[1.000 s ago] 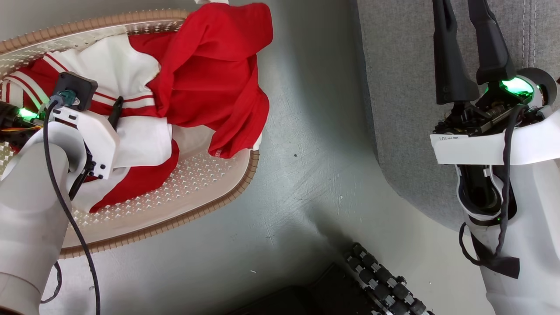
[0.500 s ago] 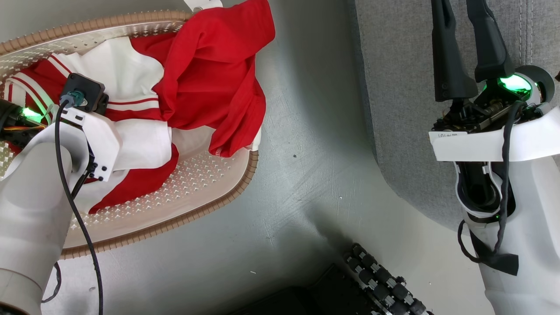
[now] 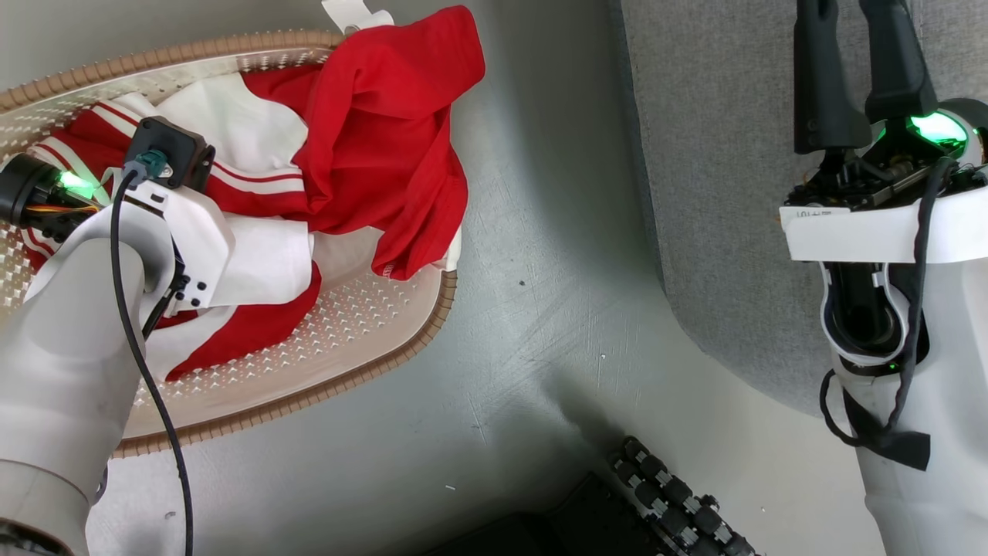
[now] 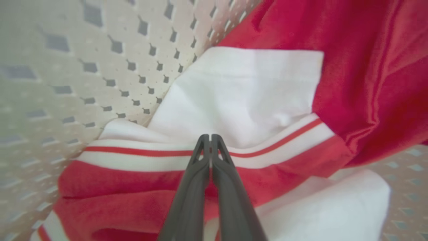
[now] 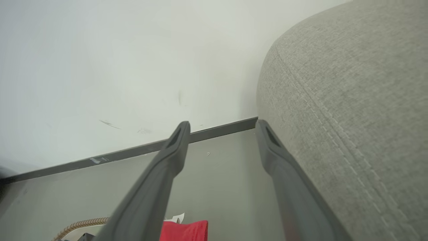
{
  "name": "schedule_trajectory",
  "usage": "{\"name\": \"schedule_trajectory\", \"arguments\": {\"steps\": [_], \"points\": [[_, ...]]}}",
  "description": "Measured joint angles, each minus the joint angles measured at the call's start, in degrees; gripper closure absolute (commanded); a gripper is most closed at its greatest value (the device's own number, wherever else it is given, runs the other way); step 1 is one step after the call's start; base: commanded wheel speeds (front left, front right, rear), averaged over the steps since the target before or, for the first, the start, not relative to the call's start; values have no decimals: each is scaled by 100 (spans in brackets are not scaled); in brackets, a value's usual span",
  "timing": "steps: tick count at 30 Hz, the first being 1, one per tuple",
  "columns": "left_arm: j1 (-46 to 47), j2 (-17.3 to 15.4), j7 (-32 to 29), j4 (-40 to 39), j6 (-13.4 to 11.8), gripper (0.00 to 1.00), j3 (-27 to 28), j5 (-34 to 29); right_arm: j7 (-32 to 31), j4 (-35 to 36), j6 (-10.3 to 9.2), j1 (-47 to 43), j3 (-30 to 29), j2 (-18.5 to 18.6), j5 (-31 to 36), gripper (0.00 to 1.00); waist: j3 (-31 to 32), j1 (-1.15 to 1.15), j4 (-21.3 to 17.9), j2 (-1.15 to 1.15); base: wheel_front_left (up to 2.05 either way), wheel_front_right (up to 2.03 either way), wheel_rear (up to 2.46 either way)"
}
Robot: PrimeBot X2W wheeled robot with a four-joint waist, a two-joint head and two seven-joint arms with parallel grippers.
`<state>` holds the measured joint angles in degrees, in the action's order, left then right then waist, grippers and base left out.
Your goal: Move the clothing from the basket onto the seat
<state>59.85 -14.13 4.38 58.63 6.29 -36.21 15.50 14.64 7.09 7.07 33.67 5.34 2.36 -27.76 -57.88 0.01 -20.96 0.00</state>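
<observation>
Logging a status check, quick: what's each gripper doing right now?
Left gripper: closed, seemingly pinching the clothing at its striped trim.
Right gripper: open, holding nothing.

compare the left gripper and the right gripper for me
The left gripper has its fingers pressed together; the right gripper has them spread wide. The left gripper sits in the basket against the clothing; the right gripper is near the seat, holding nothing. Both have long dark fingers.

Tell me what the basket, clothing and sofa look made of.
Basket: moulded cream plastic, matte, going by its punched holes; brown rim looks woven, likely imitation. Clothing: soft red-and-white cloth, it folds and drapes. Sofa: grey woven upholstery, visible weave, stitched seams.
</observation>
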Motion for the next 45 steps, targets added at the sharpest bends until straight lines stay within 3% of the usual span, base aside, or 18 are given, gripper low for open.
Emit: {"name": "schedule_trajectory", "arguments": {"steps": [26, 45], "points": [[-260, 338, 855, -49, 94, 100, -149, 265, 1, -202, 0, 211, -263, 7, 167, 0, 855, 0, 275, 0, 0, 0, 0], [-1063, 658, 983, -926, 94, 100, -369, 1066, 1, -613, 0, -51, -250, 16, 502, 0, 1975, -1, 663, 0, 0, 0, 0]]}}
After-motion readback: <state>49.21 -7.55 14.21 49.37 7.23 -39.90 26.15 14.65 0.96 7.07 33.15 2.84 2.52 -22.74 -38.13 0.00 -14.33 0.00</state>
